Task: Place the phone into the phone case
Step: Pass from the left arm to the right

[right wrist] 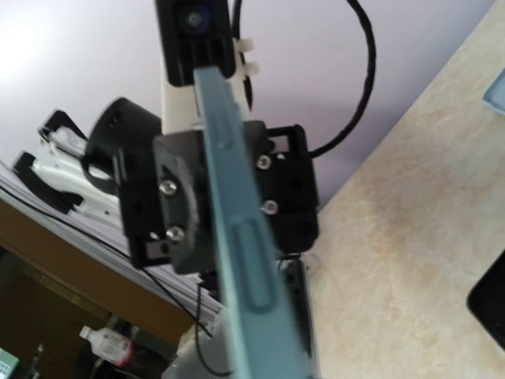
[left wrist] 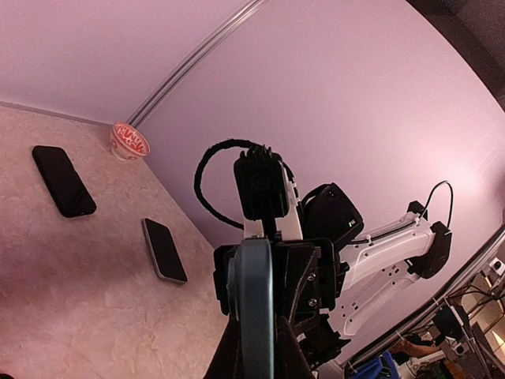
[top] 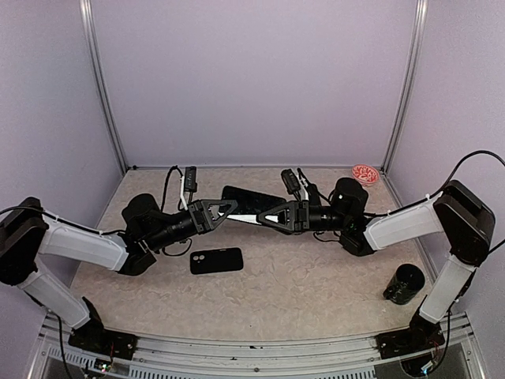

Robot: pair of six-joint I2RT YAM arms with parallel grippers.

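Note:
A light teal phone case point(top: 248, 216) hangs in the air over the middle of the table, between both arms. My left gripper point(top: 234, 212) is shut on its left end; the left wrist view shows the case point(left wrist: 256, 300) edge-on between the dark fingers. From the right, my right gripper point(top: 264, 219) meets the other end, its fingers still closing on both faces. The right wrist view shows the case's edge point(right wrist: 241, 237) with a moulded button. A black phone point(top: 252, 197) lies flat on the table just behind the grippers.
A dark slab with a camera corner point(top: 216, 260) lies in front of the grippers. A red bowl point(top: 365, 174) sits at the back right, and a black cylinder point(top: 405, 284) near the right arm's base. The left wrist view shows two phones point(left wrist: 63, 180) point(left wrist: 164, 249) lying flat.

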